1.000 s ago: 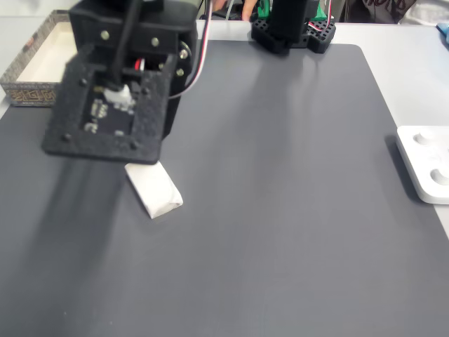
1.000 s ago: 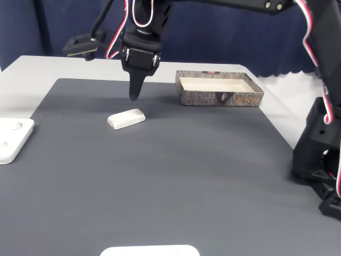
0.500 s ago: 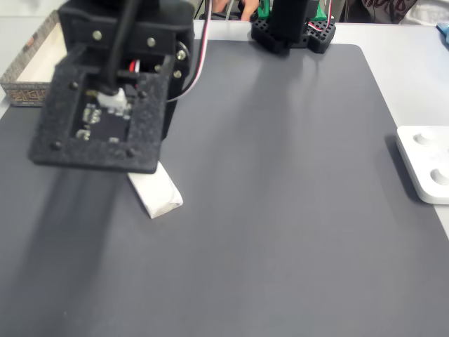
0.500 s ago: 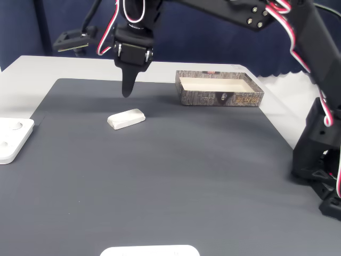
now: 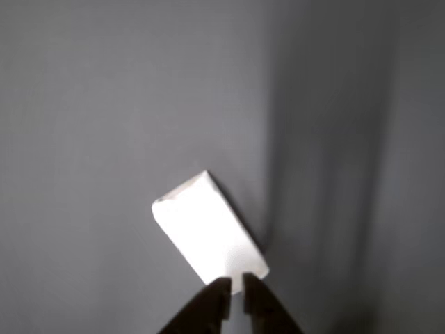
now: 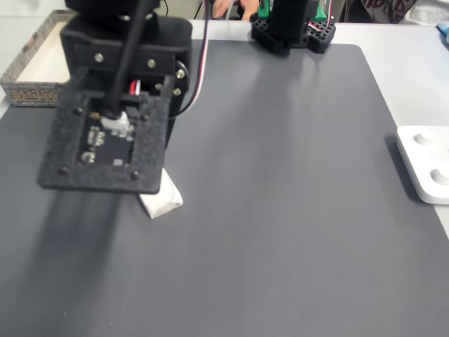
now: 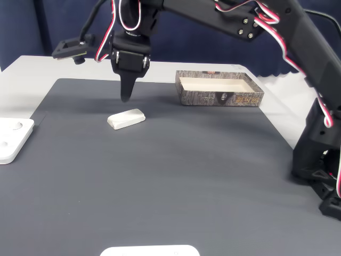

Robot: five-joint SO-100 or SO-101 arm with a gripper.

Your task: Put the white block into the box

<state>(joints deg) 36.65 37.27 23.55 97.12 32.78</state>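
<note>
In the other view the end effector enters at 6 o'clock with its tips drawn nearly together, only a sliver of gap between them, holding nothing. Just past the tips lies the block, flat on the dark mat and skewed, its long axis running from about 10 to 4 o'clock.

In a fixed view the end effector hangs point-down above the mat, just beyond the block and not touching it. Farther back, at roughly 2 o'clock from the block, the box sits open at the mat's far edge on the worktop, well apart from the block.

The step in hand looks like lining up for the pick. To do it well, I would spread the tips wide before descending, turn the wrist so they straddle the block's short width rather than its length, and centre over its middle, not its near corner. Come straight down until the tips bracket both long sides, then squeeze; a closed or off-centre descent would likely nudge the block askew.
</note>
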